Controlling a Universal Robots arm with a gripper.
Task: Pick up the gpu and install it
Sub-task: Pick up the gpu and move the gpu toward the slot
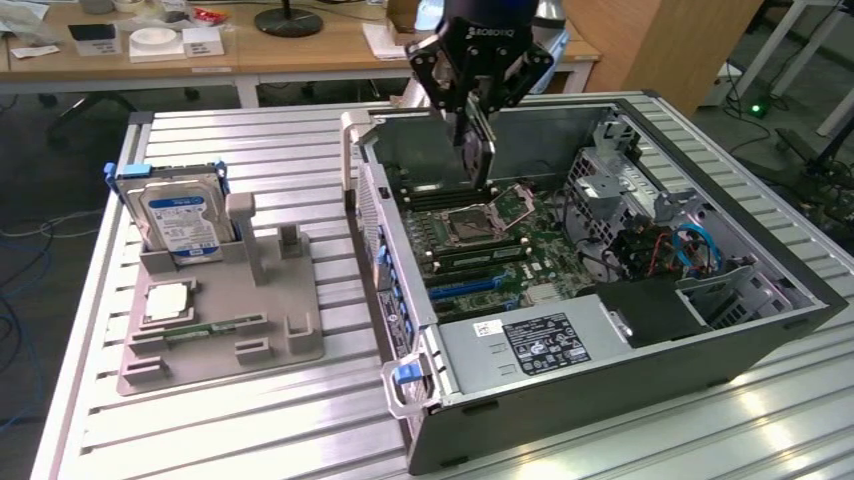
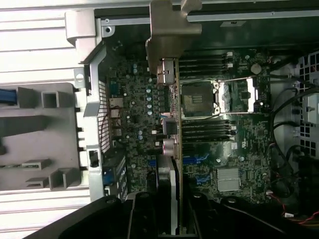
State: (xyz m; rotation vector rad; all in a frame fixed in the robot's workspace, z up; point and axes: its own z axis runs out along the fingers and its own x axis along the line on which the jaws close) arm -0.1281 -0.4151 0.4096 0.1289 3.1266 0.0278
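Exterior view high, oblique over table (image 1: 240,440); wrist view close above shared motherboard (image 1: 527,235).

Lab: slatted workbench (image 1: 240,425), cluttered desk (image 1: 334,55)

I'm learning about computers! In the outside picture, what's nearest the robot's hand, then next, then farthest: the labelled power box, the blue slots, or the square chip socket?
1. Chip socket, right under the hand.
2. Blue slots, mid-board.
3. Power box, at the case's near end.

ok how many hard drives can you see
1: the hard drive stands upright in the grey holder at the exterior view's left. The case could hide more in its bays.
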